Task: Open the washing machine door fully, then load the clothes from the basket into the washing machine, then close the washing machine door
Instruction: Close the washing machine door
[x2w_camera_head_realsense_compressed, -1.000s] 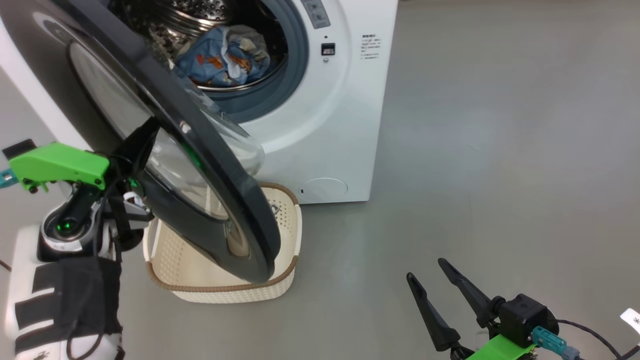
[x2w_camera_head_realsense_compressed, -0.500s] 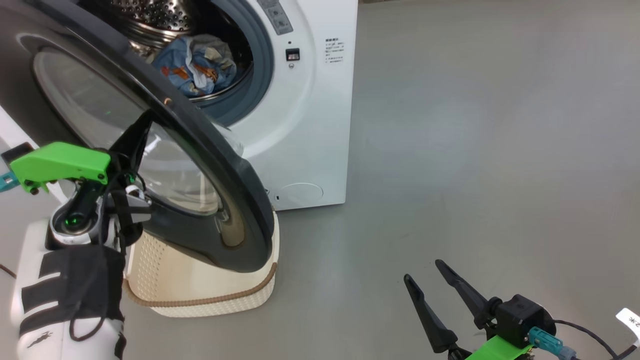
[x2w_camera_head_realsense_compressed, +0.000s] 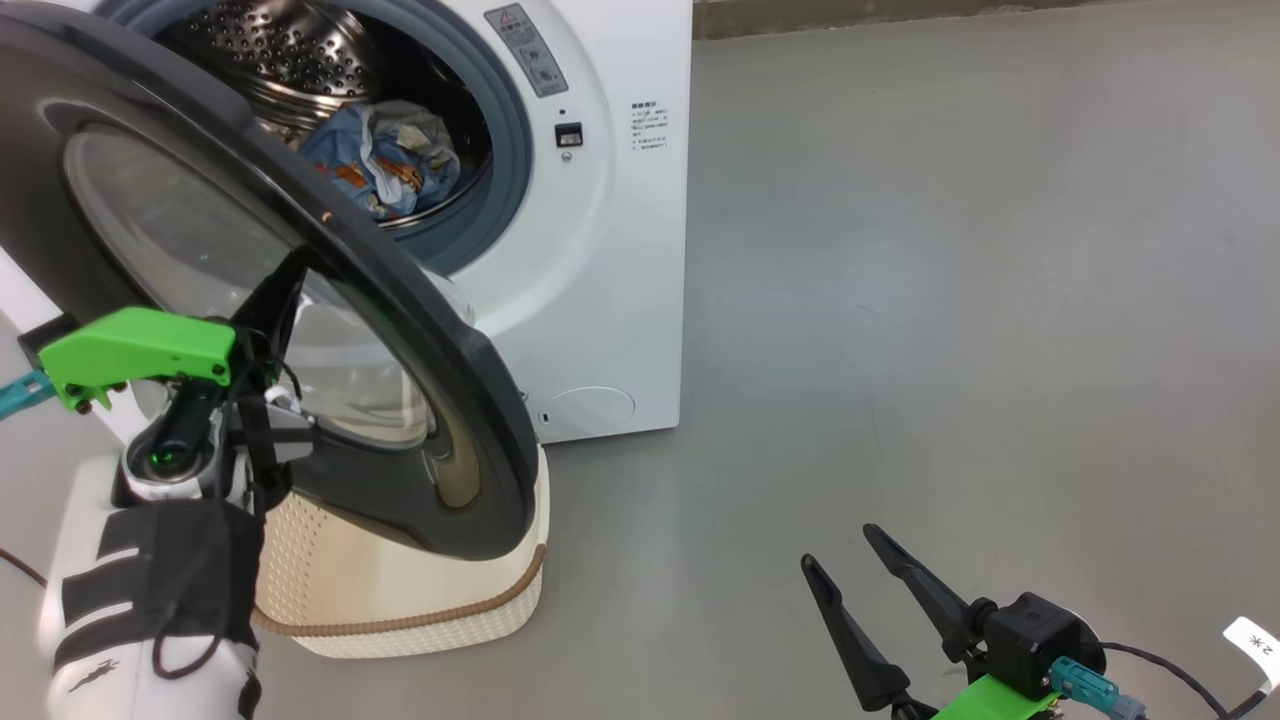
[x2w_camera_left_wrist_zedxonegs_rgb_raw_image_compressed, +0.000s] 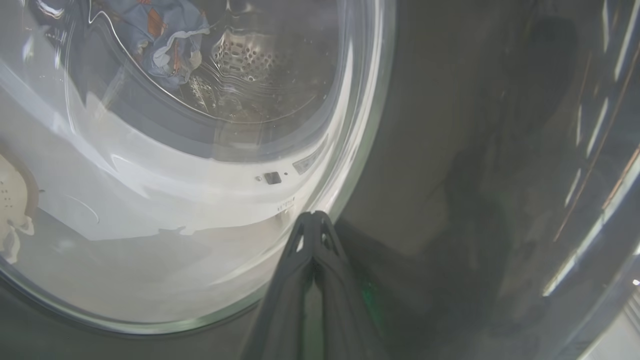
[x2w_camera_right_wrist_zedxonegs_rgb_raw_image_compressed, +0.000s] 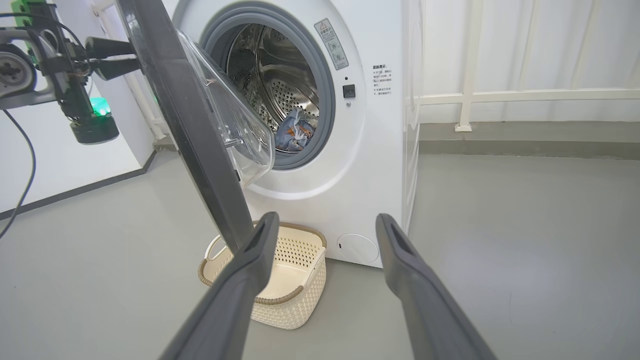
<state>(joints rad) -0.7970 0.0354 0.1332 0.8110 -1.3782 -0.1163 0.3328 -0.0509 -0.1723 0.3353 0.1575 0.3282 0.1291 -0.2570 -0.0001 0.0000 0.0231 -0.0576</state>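
Left gripper (x2w_camera_head_realsense_compressed: 293, 265): fingers pressed together into one dark point, nothing between them. The tips sit against the outer face of the washing machine door (x2w_camera_head_realsense_compressed: 420, 520), where the clear window meets the glossy black rim. Green bracket and pale forearm with black wrap sit low at the left edge of the head view.

Door: partly open, swung out from the washing machine (x2w_camera_head_realsense_compressed: 600, 300) at an angle. Its glass bowl bulges toward the drum opening, and its lower edge hangs over the basket (x2w_camera_head_realsense_compressed: 400, 605).

Basket: on the grey floor just in front of the machine, below the opening and under the door. The brown rim and perforated cream wall show.

Clothes (x2w_camera_head_realsense_compressed: 380, 165): bunched blue print with cream pieces, lying low inside the steel drum behind the grey-blue gasket. They are also seen through the door glass from the left wrist.

Right gripper (x2w_camera_head_realsense_compressed: 840, 547): low over bare floor, well right of the machine. Fingers spread wide apart, holding nothing, pointing toward machine and basket.
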